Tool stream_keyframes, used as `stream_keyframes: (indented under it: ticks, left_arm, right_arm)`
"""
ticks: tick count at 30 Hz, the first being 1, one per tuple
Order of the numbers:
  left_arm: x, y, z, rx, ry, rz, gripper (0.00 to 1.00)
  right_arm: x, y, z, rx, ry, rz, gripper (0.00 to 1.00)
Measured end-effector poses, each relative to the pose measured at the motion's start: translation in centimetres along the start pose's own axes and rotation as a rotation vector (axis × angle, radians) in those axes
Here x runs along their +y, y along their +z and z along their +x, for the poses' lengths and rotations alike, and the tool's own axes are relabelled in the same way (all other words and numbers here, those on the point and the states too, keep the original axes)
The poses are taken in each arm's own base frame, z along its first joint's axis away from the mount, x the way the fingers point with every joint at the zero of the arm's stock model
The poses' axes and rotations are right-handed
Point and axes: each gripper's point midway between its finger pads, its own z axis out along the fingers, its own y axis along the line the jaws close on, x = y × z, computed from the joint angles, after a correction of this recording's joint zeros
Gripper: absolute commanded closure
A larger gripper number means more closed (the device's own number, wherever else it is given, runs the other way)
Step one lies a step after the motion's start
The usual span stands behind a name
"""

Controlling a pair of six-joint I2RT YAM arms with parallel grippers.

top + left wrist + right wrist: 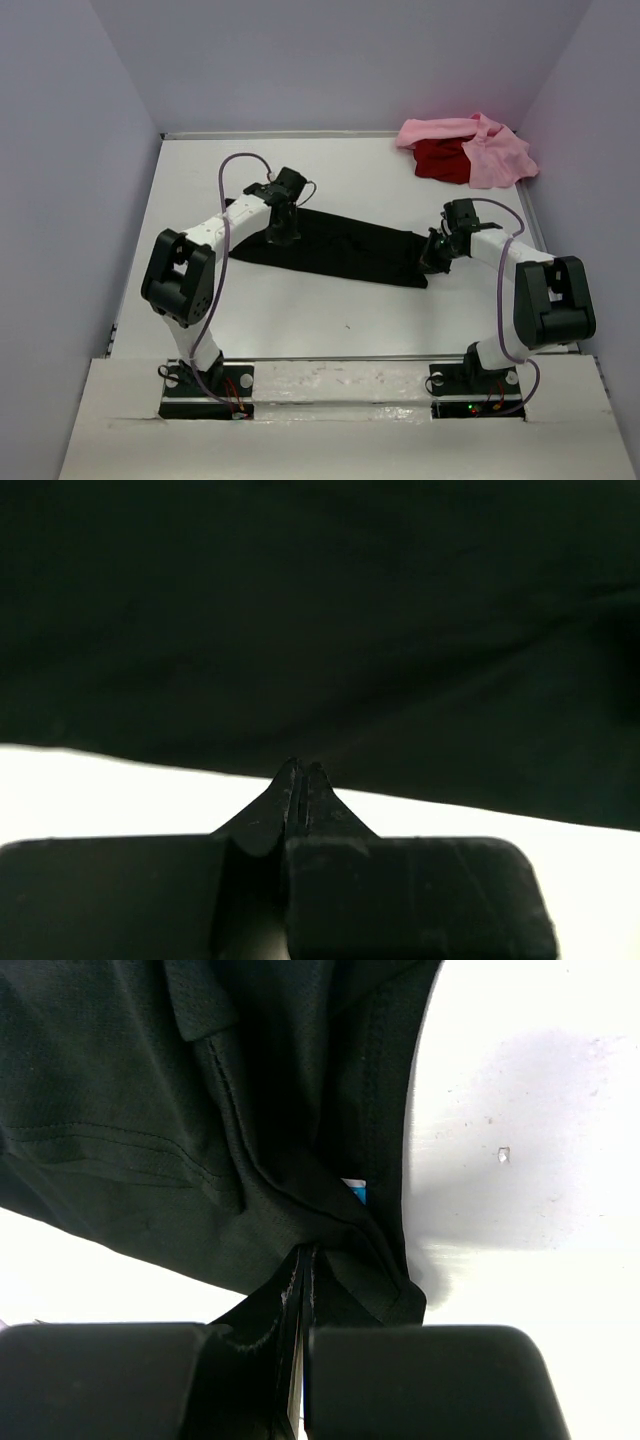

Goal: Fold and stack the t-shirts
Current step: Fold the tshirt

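The black t-shirt (345, 250) lies across the middle of the table as a long, narrow band. My left gripper (283, 237) stands over its left end. In the left wrist view the jaws are pressed together, their tips (301, 767) empty above the near edge of the black cloth (320, 610). My right gripper (435, 262) is at the shirt's right end, shut on a gathered fold of the black cloth (150, 1110) that runs into the gripper (308, 1252). A small light neck label (354, 1191) shows just above the fold. The pink t-shirt (495, 155) and the red t-shirt (440, 160) lie bunched together at the back right.
The white table (330, 320) is boxed in by pale walls on the left, back and right. The pink and red heap sits close to the right wall. Both arm bases stand at the near edge.
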Motion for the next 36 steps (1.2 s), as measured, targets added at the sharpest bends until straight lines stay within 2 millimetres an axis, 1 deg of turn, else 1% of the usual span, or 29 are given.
stream_keyframes:
  ticks: [1,2,4,5,6,9,12,14,17,21,24,29,36]
  left_arm:
    - [1.6,1.2,1.7,0.053,0.002,-0.057,1.0]
    - [2.9,2.0,3.0,0.095,0.0,-0.1,1.0]
    - [4.5,3.0,4.0,0.14,-0.011,-0.149,1.0]
    - [4.9,3.5,4.0,0.148,-0.019,-0.163,1.0]
    - [5.4,4.0,3.9,0.148,-0.029,-0.176,1.0]
    - [6.5,4.6,3.3,0.144,-0.052,-0.207,1.0]
    - [7.0,5.2,1.8,0.124,-0.072,-0.225,1.0]
    - [7.1,5.5,1.1,0.115,-0.08,-0.231,1.0]
    - [7.5,5.6,-0.6,0.086,-0.101,-0.238,1.0]
    - [8.2,5.4,-1.8,0.06,-0.121,-0.247,1.0]
    - [9.1,5.6,-2.0,0.062,-0.139,-0.258,1.0]
    - [10.3,6.4,-1.9,0.08,-0.16,-0.274,1.0]
    - [10.9,6.8,-1.5,0.098,-0.165,-0.282,1.0]
  right_arm:
    - [0.0,0.0,0.0,0.0,-0.002,-0.002,1.0]
    - [0.1,0.0,0.0,0.001,-0.002,-0.003,1.0]
    - [0.1,-0.1,0.1,0.005,-0.001,-0.004,1.0]
    - [0.1,-0.1,0.1,0.006,-0.001,-0.005,1.0]
    - [0.1,-0.1,0.1,0.005,-0.001,-0.005,1.0]
    - [0.2,-0.3,0.1,0.002,-0.003,-0.009,1.0]
    - [0.3,-0.3,0.1,0.003,-0.004,-0.015,1.0]
    - [0.3,-0.3,0.2,0.004,-0.004,-0.016,1.0]
    - [0.3,-0.3,0.2,0.004,-0.004,-0.016,1.0]
    - [0.2,-0.1,0.2,0.012,-0.002,-0.014,1.0]
    - [-0.1,0.4,0.4,0.029,0.003,-0.004,1.0]
    - [-0.6,1.4,0.9,0.067,0.014,0.011,1.0]
    - [-0.2,2.0,0.1,0.072,0.015,0.003,1.0]
